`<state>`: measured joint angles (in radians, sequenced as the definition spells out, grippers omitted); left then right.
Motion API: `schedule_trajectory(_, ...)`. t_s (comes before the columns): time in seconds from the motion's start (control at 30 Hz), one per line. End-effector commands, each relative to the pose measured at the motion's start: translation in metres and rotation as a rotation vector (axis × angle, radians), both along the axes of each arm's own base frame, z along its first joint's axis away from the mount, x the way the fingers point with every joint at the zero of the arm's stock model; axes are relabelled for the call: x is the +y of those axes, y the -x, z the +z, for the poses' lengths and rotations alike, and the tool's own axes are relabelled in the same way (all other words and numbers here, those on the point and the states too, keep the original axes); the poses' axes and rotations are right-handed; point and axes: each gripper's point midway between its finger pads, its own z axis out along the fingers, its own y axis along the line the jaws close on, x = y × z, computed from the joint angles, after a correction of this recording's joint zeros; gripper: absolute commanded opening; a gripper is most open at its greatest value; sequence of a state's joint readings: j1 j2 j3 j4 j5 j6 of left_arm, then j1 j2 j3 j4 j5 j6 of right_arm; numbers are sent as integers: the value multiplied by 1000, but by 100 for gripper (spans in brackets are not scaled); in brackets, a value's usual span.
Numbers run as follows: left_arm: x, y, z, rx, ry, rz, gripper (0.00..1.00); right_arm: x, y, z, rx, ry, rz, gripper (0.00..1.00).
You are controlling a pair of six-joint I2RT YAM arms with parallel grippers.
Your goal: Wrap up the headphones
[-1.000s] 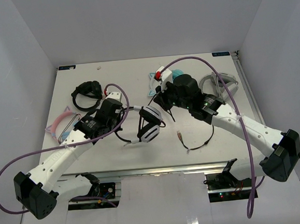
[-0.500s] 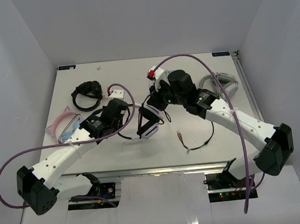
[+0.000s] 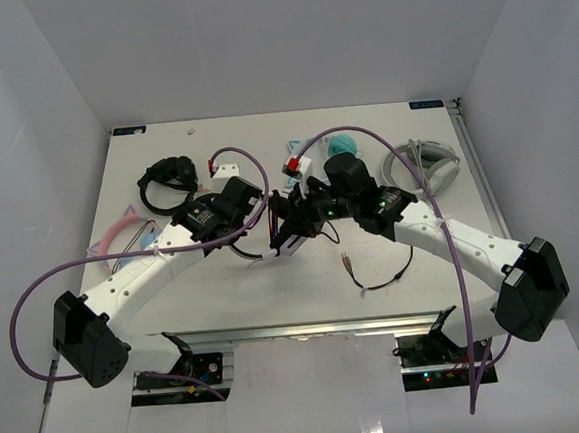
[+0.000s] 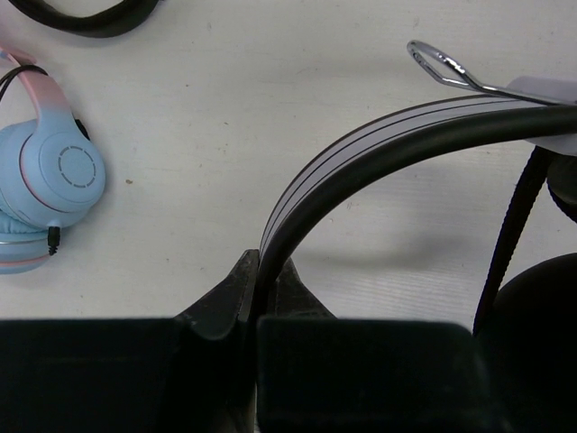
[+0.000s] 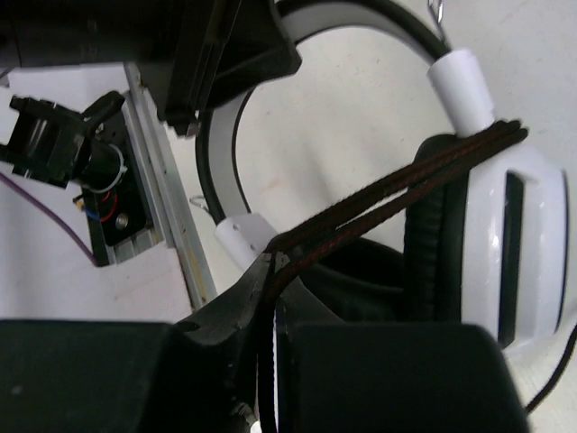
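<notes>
white headphones [image 3: 283, 237] near middle of table [image 3: 253, 139], left gripper [image 4: 261, 276] clamped tight on headband [image 4: 361, 162], right gripper [image 5: 272, 266] pinched closed on dark braided cable [image 5: 397, 189] beside ear cup [image 5: 527, 244]

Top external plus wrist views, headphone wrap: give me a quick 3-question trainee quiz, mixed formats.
1. True or false: the left gripper is shut on the headband of the headphones.
2. What does the right gripper pinch? A the cable; B the headband; C nothing.
3. How many other headphone sets lie on the table?
Key: 1 true. 2 A. 3 four: black set, pink-and-blue set, teal set, grey-white set.
</notes>
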<state>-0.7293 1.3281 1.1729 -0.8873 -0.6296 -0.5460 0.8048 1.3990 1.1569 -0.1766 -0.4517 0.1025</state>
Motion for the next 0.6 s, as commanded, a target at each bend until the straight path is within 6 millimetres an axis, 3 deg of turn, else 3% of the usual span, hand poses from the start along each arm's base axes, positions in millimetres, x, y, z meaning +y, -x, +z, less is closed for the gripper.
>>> schedule_trajectory(0.0, -3, -14, 31, -95, 155, 88, 0, 3, 27, 35, -36, -152, 92, 11)
schedule_trajectory(0.4, 0, -15, 45, -132, 317, 164, 0, 8, 61, 18, -23, -232, 94, 13)
schedule_trajectory(0.57, 0, -13, 58, -158, 399, 190, 0, 8, 76, -7, -21, -231, 60, 12)
